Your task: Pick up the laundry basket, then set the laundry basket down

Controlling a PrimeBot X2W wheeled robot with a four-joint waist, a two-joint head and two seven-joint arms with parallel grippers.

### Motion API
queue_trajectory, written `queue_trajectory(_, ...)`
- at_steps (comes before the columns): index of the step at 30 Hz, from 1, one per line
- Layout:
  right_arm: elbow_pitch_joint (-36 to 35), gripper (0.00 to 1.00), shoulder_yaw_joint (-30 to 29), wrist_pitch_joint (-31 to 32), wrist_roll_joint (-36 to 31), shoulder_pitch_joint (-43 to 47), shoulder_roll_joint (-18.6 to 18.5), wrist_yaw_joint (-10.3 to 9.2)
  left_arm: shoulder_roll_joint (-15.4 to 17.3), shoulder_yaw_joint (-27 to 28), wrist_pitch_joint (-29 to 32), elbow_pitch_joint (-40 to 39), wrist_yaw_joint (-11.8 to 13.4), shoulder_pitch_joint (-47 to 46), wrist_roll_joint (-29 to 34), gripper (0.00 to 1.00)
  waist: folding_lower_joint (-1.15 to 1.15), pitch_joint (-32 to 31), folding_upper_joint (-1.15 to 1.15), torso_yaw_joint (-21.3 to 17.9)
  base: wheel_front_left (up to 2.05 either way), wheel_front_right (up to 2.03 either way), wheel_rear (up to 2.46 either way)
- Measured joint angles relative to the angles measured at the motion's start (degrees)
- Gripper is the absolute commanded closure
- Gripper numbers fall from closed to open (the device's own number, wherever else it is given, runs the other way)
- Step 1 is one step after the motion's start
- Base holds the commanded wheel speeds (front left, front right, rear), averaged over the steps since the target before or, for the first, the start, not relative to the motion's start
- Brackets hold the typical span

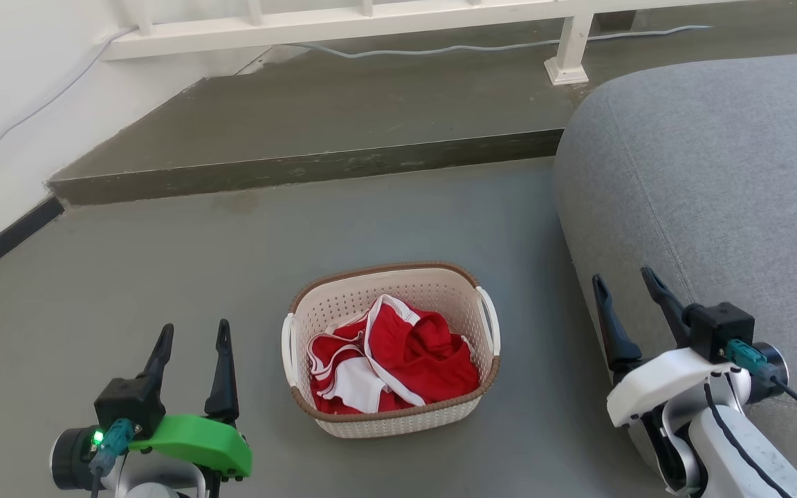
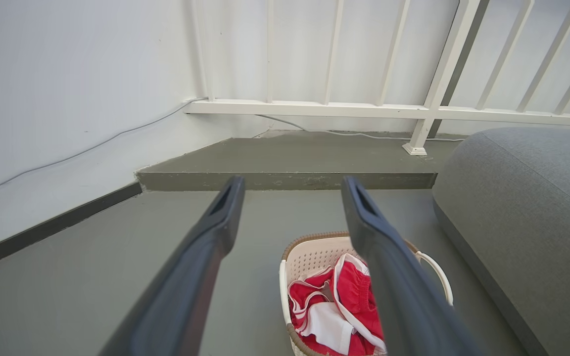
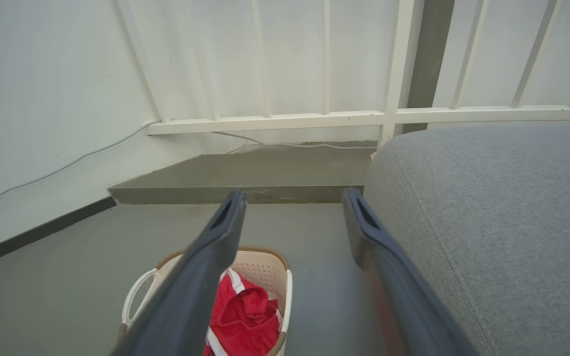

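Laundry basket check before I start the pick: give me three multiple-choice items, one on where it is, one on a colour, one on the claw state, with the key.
1. The laundry basket stands:
A on a table
B on the floor, between the left claw and the right claw
C on a shelf

2. The clothing in it is:
A blue
B black and yellow
C red and white

3. The claws are:
A both open, holding nothing
B left shut on a handle
C both shut on the rim

Key:
1 B: the head view shows it on the grey floor with a claw to each side.
2 C: red fabric with white trim lies inside.
3 A: each claw's fingers stand apart, clear of the basket.
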Motion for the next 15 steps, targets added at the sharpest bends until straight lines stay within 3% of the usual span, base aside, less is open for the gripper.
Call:
queue_trajectory(3,-0.19,0.0,0.0,0.09,0.0,0.36,-0.02,-0.01,0.0,0.11,0.19,-0.18,0.2,0.05,0.01,0.0,0.0,0.08,0.0,0.02,0.0,0.0,0.0)
queue_trajectory(4,-0.33,1.0,0.0,0.09,0.0,0.36,-0.02,-0.01,0.0,0.13,0.52,-0.25,0.2,0.09,0.01,1.0,0.0,0.11,0.0,0.03,0.0,0.0,0.0)
queue_trajectory(15,1.6,1.0,-0.85,0.64,2.82,2.84,1.52,0.65,-0.66,0.21,1.05,1.97,-0.01,1.28,-3.0,1.0,0.0,0.03,0.0,0.23,0.0,0.0,0.0)
